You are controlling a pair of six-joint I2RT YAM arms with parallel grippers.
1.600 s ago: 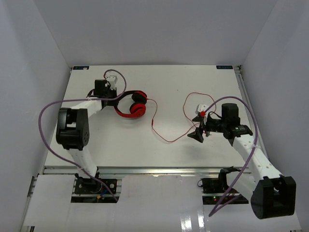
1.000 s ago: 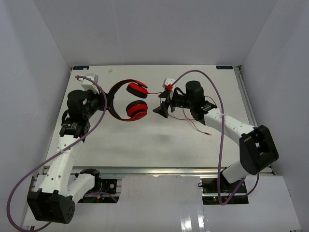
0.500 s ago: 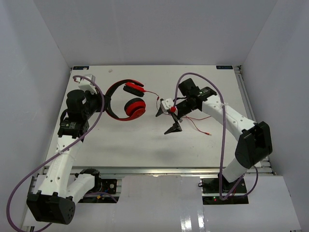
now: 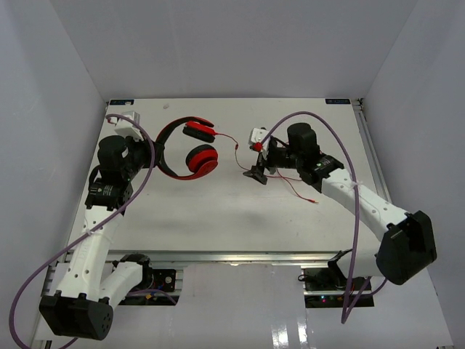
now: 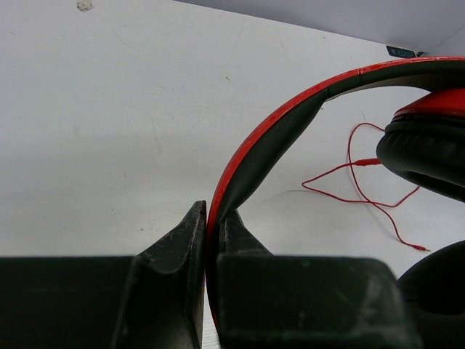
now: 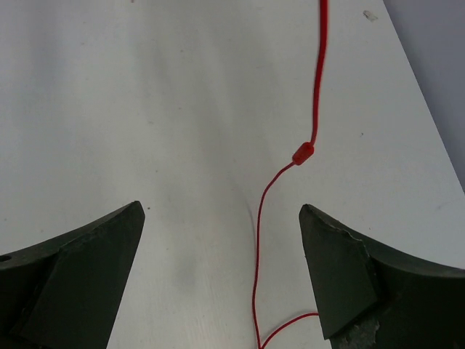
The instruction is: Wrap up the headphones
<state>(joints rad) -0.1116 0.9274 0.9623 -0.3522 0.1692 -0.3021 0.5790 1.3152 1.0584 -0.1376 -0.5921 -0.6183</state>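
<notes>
The red headphones (image 4: pixel 202 159) are held above the far left middle of the table, black headband toward the left arm. My left gripper (image 4: pixel 152 155) is shut on the headband (image 5: pixel 251 156); a black ear pad (image 5: pixel 429 149) shows at the right of the left wrist view. The thin red cord (image 4: pixel 237 147) runs right from the cups and ends in a plug (image 4: pixel 313 201). My right gripper (image 4: pixel 256 171) is open and empty, well above the table. In the right wrist view the cord (image 6: pixel 256 247), with a small red bead (image 6: pixel 303 153), lies between the fingers (image 6: pixel 109 247) of the right gripper (image 6: pixel 221 214), touching neither.
Thick purple arm cables (image 4: pixel 341 142) loop above both arms. The white table (image 4: pixel 218 218) is walled in by grey panels on three sides. Loose loops of cord (image 5: pixel 363 190) lie on the table beyond the headband.
My right arm has swung and its gripper moved back toward the far side, now open over the cord. The left gripper still holds the headband; the headphones shifted slightly left.
</notes>
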